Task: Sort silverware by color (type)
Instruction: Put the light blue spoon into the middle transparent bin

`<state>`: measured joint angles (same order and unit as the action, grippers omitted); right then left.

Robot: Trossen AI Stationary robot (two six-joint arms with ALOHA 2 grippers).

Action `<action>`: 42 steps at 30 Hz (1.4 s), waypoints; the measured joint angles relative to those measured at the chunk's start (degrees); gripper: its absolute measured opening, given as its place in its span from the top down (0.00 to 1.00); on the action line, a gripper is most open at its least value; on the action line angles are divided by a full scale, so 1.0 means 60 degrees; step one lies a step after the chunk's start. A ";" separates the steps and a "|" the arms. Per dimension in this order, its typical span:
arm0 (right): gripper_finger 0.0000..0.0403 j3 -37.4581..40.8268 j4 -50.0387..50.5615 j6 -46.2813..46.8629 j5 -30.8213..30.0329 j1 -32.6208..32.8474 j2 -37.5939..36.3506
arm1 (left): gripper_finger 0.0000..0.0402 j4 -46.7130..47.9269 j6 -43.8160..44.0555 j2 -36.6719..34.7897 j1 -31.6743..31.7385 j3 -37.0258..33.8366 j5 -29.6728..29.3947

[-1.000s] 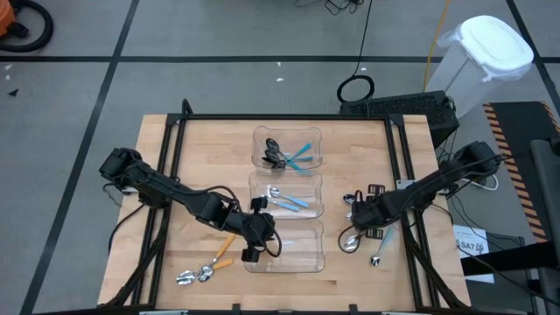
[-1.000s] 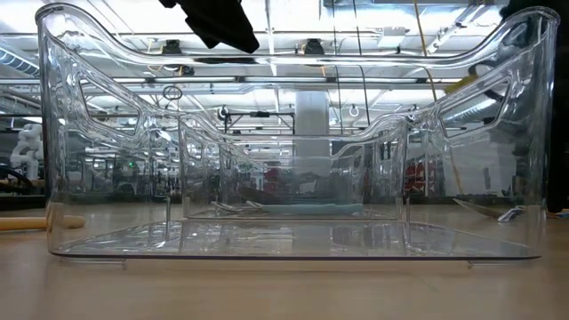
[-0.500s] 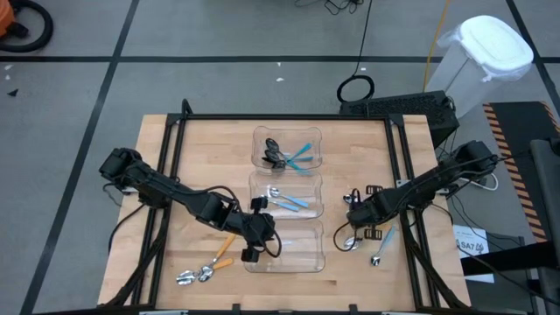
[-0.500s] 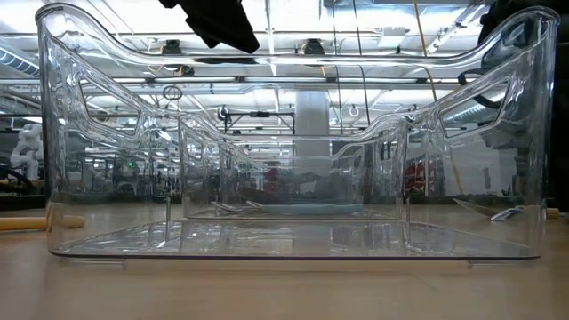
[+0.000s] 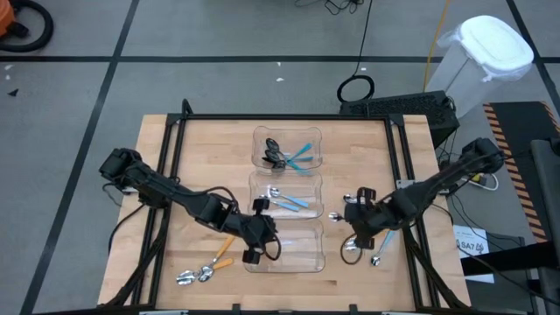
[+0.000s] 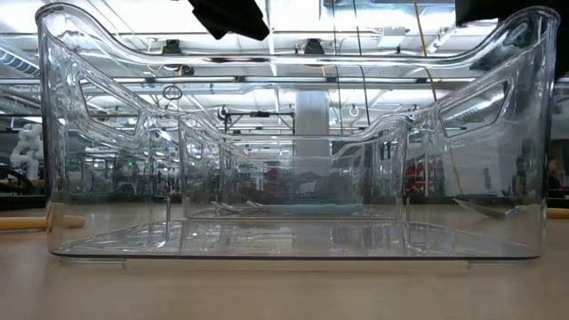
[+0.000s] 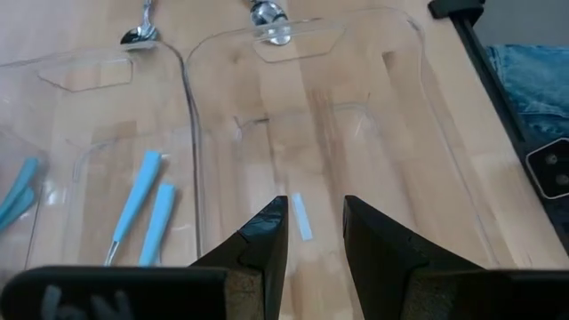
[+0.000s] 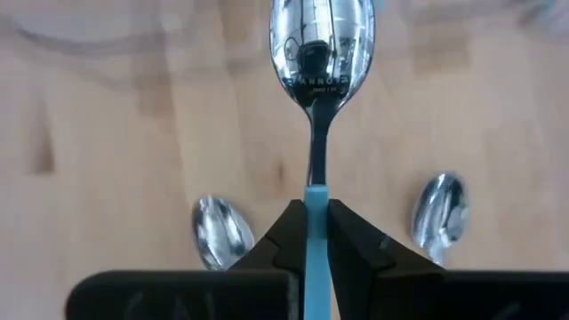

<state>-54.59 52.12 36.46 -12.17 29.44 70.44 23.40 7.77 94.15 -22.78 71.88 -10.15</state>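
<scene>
Spoons: dark ones in far bin (image 5: 287,150), silver in middle bin (image 5: 286,193); near bin (image 5: 297,249) seemingly empty. One spoon (image 8: 320,53) is clamped by right gripper (image 8: 312,233); left gripper (image 7: 313,227) fingers apart.

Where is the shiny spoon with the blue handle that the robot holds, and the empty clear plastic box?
Shiny silver spoon with light-blue handle (image 8: 321,44): right wrist view, on its bowl.
Empty clear plastic bin (image 7: 356,124): left wrist view, on its floor.

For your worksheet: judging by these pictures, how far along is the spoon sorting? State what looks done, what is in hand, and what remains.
Done: the far bin holds dark-bowled spoons; the middle bin holds silver blue-handled spoons.
In hand: the right hand is shut on a silver blue-handled spoon. The left hand hovers over the near bin, gripping nothing visible.
Left: orange-handled spoons and loose spoons on the table.
</scene>
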 joint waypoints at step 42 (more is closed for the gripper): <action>0.94 -0.0335 -0.6982 -0.0942 -0.1696 0.1317 0.1536 | 0.45 -0.5118 -0.8065 0.0913 -0.1973 0.0000 -0.3825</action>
<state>-56.60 10.22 30.80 -22.35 37.34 79.66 -7.31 -40.62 99.62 -34.62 71.88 -33.10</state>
